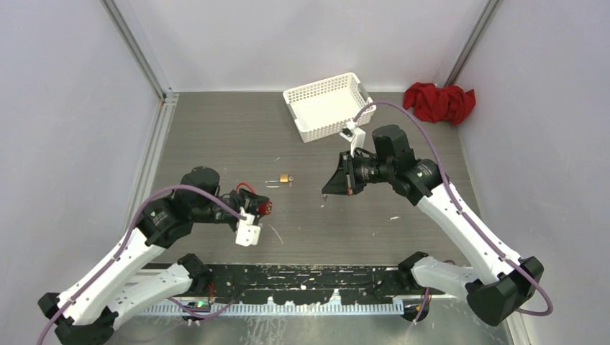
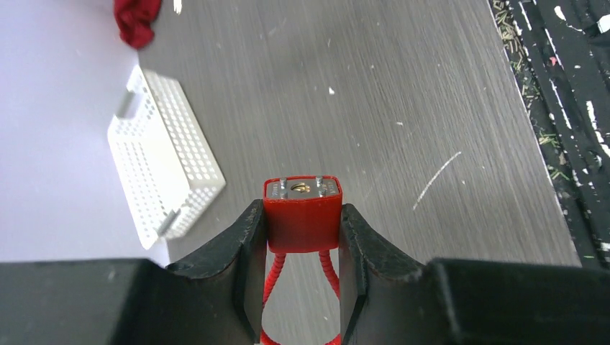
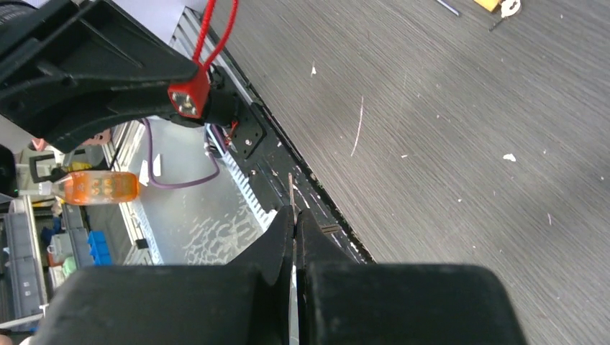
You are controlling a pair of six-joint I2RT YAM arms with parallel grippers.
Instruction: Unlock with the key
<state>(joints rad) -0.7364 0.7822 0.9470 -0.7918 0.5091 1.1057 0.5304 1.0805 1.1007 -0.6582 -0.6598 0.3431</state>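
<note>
My left gripper [image 2: 302,213] is shut on a red padlock [image 2: 302,219], pinching its body between both fingers. The lock's metal face and brass keyhole [image 2: 303,189] point away from the wrist, and its red cable shackle loops back between the jaws. From above, the lock [image 1: 265,208] hangs at the left gripper [image 1: 259,209] left of centre. My right gripper [image 3: 295,213] is shut on a thin metal key [image 3: 290,188] whose blade pokes out past the fingertips. In the top view, the right gripper [image 1: 329,190] points left and down toward the lock, a clear gap away. The right wrist view shows the lock [image 3: 188,98] ahead, upper left.
A white perforated basket [image 1: 327,108] stands at the back centre, with a red cloth [image 1: 439,102] at the back right. A small brass padlock with keys [image 1: 286,177] lies on the table between the arms. A black rail [image 1: 309,284] runs along the near edge.
</note>
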